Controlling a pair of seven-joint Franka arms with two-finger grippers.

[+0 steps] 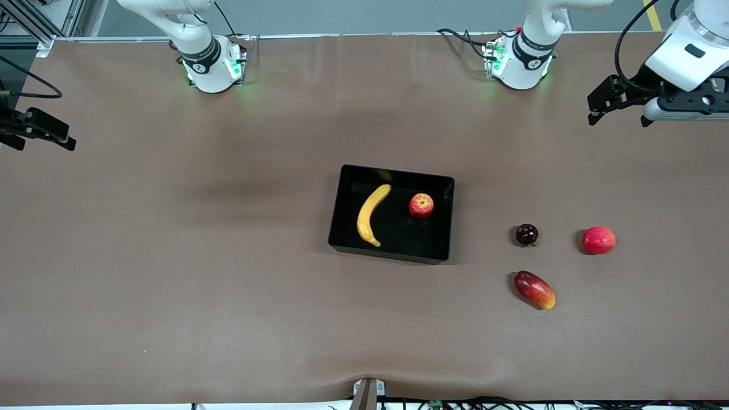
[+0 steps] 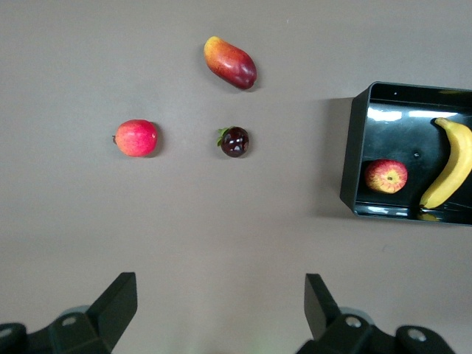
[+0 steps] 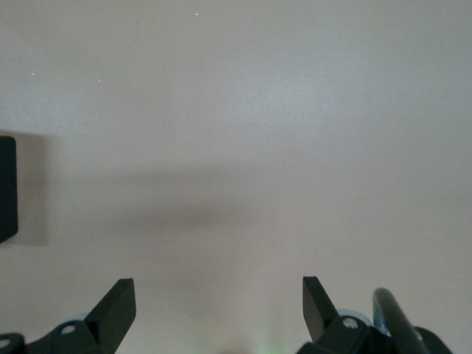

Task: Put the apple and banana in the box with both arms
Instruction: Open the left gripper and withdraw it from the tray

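End effectors (image 2: 217, 306) (image 3: 217, 306) agape, empty-handed.

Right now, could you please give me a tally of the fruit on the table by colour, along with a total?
Yellow: 1, the banana, in the box.
Red with yellow streaks: 1, the apple, in the box.
Pinkish-red: 1, the round fruit.
Red-orange: 1, the elongated fruit.
Dark purple: 1, the small round fruit.
Total: 5.

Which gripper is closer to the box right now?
Left. The left gripper hangs open over the table at the left arm's end, past the loose fruit from the box. The right gripper, also open, is over bare table at the right arm's end.
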